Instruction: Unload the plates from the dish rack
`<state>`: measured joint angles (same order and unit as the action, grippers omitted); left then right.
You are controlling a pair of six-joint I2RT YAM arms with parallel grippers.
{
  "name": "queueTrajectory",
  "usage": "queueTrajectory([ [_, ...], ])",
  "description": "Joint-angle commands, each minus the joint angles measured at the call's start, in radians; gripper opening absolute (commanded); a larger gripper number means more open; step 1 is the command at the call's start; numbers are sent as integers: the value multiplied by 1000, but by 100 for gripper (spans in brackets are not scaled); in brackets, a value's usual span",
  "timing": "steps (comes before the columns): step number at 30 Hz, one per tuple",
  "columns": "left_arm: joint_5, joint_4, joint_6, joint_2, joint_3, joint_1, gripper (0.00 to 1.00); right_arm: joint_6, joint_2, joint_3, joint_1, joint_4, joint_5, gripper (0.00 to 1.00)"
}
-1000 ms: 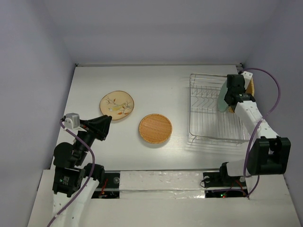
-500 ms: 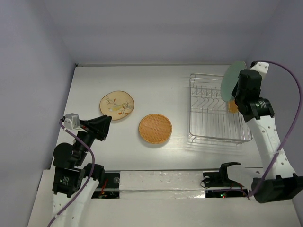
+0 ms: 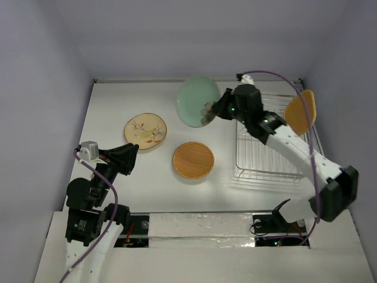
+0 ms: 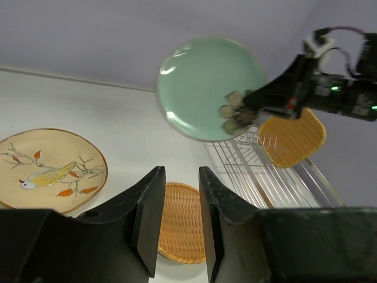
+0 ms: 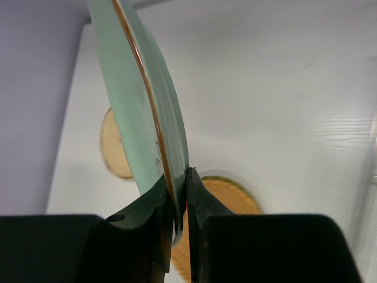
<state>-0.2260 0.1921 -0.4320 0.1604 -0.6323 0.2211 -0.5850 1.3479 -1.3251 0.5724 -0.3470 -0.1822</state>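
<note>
The right end effector (image 3: 210, 112) is clamped on the rim of the mint-green plate (image 3: 196, 98), its two fingers (image 5: 158, 197) pinching the edge from either side with the plate's thickness alone between them. The plate hangs in the air, tilted nearly on edge, over the far middle of the counter (image 3: 118, 106), to the left of the dish rack (image 3: 265, 154) and clear of it. A floral print shows on the plate right by the grip. In the rack one orange-tan rounded-square plate (image 3: 299, 113) stands upright at the far right corner. Two plates lie flat on the counter: a cream round plate (image 3: 146, 131) with a bird on a branch at the left, and an orange woven plate (image 3: 193, 160) near it, toward the middle. The left end effector (image 4: 178, 174) hovers low at the near left, part-way open with a narrow gap between its fingers, holding nothing.
</note>
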Motion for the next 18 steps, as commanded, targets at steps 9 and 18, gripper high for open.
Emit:
queueTrajectory([
  [9,1,-39,-7,30,-6,-40,27,-351,503,-319,190,540,268,0],
  [18,-10,-42,-4,31,-6,-49,27,-479,718,-387,242,652,329,0],
])
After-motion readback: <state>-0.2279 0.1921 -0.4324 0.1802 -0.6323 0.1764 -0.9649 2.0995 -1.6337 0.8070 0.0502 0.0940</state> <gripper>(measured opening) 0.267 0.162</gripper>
